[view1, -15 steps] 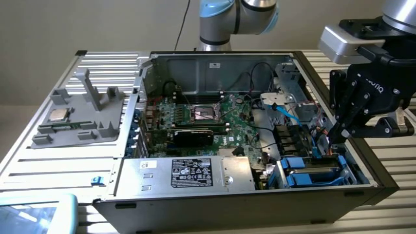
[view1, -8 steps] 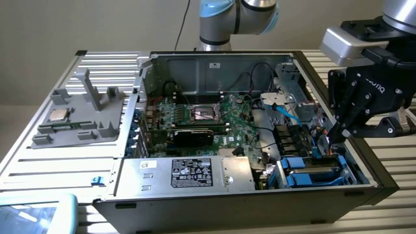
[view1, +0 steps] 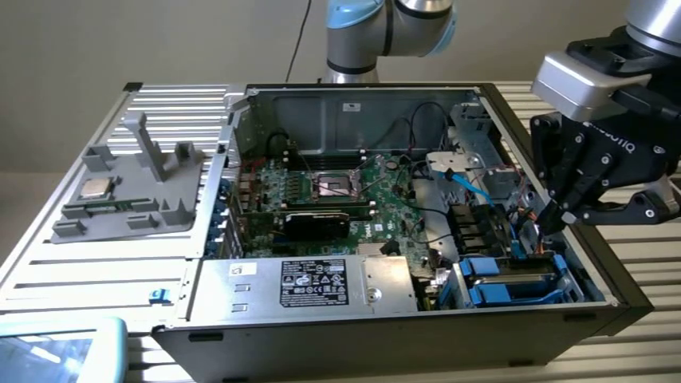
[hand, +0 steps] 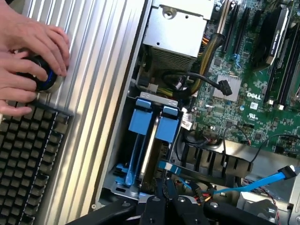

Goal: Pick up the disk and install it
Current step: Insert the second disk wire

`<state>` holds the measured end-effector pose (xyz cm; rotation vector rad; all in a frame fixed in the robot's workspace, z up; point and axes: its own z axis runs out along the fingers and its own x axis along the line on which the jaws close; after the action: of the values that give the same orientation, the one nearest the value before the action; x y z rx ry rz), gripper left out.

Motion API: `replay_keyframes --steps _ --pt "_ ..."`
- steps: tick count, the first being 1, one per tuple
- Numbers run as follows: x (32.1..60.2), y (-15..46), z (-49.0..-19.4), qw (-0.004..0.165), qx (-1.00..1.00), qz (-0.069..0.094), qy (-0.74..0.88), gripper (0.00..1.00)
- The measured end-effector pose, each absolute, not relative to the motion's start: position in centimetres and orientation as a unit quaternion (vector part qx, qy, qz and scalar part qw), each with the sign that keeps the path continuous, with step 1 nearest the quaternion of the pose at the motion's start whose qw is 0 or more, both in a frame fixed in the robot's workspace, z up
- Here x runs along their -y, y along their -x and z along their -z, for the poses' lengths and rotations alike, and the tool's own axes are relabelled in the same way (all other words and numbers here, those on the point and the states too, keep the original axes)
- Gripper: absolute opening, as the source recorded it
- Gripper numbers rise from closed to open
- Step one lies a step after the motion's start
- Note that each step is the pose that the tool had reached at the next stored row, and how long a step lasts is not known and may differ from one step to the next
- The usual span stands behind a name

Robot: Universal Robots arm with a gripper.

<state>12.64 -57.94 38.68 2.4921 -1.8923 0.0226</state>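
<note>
The disk (view1: 514,281) sits in the drive bay at the open computer case's near corner, on the exterior view's right, with its bright blue frame around it. In the wrist view the disk (hand: 151,145) stands on edge between two blue end tabs and long blue rails. My gripper (view1: 554,221) hangs just above and behind the bay, over the case's right wall. Its black fingers are shut together with nothing between them. In the wrist view the gripper (hand: 165,190) tips point at the bay's end, close to the blue rails.
A grey power supply box (view1: 309,283) with a black label lies beside the bay, and the motherboard (view1: 330,191) lies behind it. A loose blue cable (hand: 253,183) runs near the fingers. A processor chip (view1: 98,189) rests on a grey fixture at left. A person's hands (hand: 28,56) and a keyboard (hand: 23,159) are on the table.
</note>
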Motion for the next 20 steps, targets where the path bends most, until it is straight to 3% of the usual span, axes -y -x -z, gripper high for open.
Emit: replay_keyframes --steps 20 --pt "57.95 -12.64 -38.67 0.004 0.451 -0.007 -0.893 0.11"
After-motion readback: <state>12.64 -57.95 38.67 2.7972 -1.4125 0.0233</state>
